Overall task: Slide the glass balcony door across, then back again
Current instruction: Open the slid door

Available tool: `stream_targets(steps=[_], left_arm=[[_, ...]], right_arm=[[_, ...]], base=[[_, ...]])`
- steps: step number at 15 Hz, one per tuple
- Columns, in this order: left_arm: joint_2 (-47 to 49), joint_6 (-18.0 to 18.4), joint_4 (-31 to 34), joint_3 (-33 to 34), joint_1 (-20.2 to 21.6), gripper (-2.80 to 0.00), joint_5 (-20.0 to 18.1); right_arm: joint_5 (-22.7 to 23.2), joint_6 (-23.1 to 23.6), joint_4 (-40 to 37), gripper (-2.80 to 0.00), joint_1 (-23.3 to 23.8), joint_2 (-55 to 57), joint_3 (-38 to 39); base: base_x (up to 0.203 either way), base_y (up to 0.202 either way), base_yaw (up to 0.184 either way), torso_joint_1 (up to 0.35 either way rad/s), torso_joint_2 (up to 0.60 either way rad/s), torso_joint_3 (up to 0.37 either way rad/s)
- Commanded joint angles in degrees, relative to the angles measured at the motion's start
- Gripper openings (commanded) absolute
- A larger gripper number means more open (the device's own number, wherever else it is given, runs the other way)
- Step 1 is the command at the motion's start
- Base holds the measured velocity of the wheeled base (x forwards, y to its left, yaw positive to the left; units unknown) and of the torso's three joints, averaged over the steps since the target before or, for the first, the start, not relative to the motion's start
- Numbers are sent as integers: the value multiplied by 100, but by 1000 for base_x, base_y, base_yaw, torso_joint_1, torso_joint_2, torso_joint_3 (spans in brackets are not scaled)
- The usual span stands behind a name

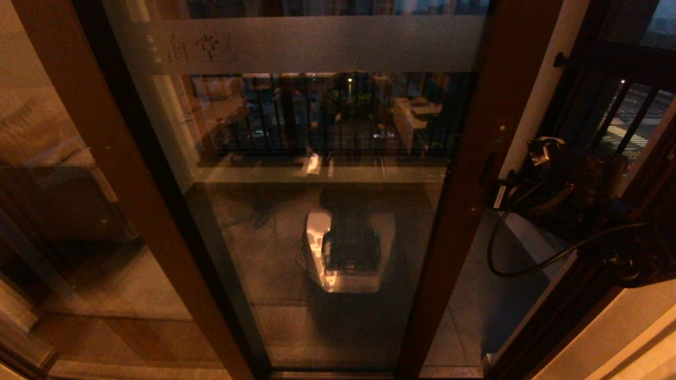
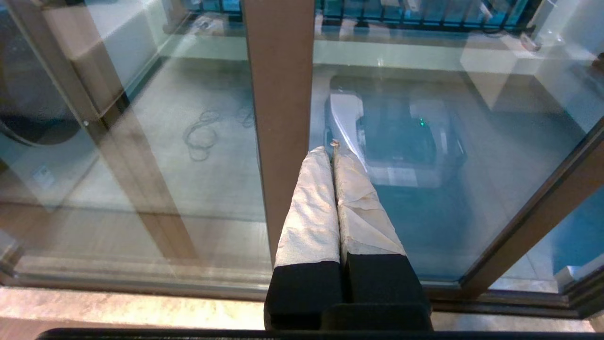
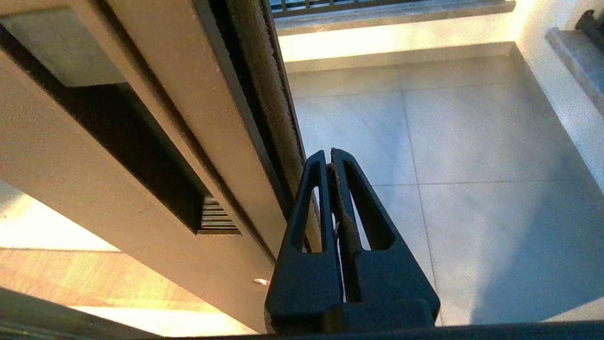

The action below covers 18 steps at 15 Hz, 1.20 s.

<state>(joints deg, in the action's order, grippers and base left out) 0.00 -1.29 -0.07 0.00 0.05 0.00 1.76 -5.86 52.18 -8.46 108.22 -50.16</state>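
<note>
Right claw: the right claw (image 3: 329, 158) is pressed closed with nothing between its fingers, its tips beside the free edge of the door's stile; in the head view it sits at the right (image 1: 507, 192), level with the handle.
Left claw: the left claw (image 2: 332, 153) is also closed and empty, its white-wrapped fingers (image 2: 311, 208) held up in front of a brown upright of the frame, not gripping anything.
Door: the glass balcony door (image 1: 317, 211) fills the middle of the head view, its frosted band (image 1: 317, 45) near the top and its small dark handle (image 1: 488, 169) on the right stile.
Opening: a gap shows to the right of that stile, with balcony floor tiles (image 3: 448, 141) visible past the edge.
Progress: the door stands partly across, neither fully open nor shut; I cannot tell which of the two slides is under way, so at least the closing of that gap looks left to do.
</note>
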Motion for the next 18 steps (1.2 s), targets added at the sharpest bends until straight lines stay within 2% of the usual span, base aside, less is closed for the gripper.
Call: stream_targets(steps=[1,10,12,18], left_arm=[[-9,-3,-1,0,-5,-280,0],[-9,-3,-1,0,-4,-280,0],[-8,-3,-1,0,2,-280,0],[-9,-3,-1,0,2,-280,0]], right_arm=[[27,-2,29,-280,-17,7,-2],[9,-2,29,-280,-217,7,24],[-157,-2,29,-280,-253,15,16],[-202,-2,29,-280,-446,59,24]], base=[[0,0,0,0,0,0],[0,0,0,0,0,0],[0,0,0,0,0,0],[0,0,0,0,0,0]])
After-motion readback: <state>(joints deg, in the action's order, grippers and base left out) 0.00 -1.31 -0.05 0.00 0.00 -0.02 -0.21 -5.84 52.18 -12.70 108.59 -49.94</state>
